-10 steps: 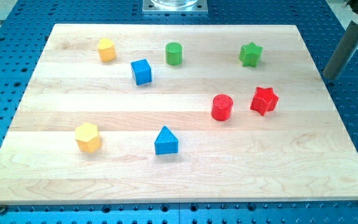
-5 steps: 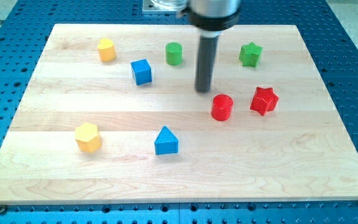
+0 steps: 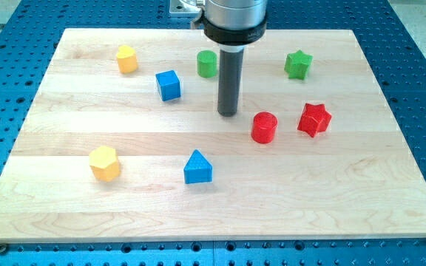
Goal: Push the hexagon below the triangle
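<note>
We record our arm's visible end as a straight, smooth cylindrical rod, dark grey with a faint lengthwise sheen; its lower end, my tip (image 3: 228,114), is cut flat and appears slightly darker; above, the rod enters a wider round black collar; over that sits a broader cylinder of pale silver-grey metal, cropped by the view's top; no markings or cables are discernible.
</note>
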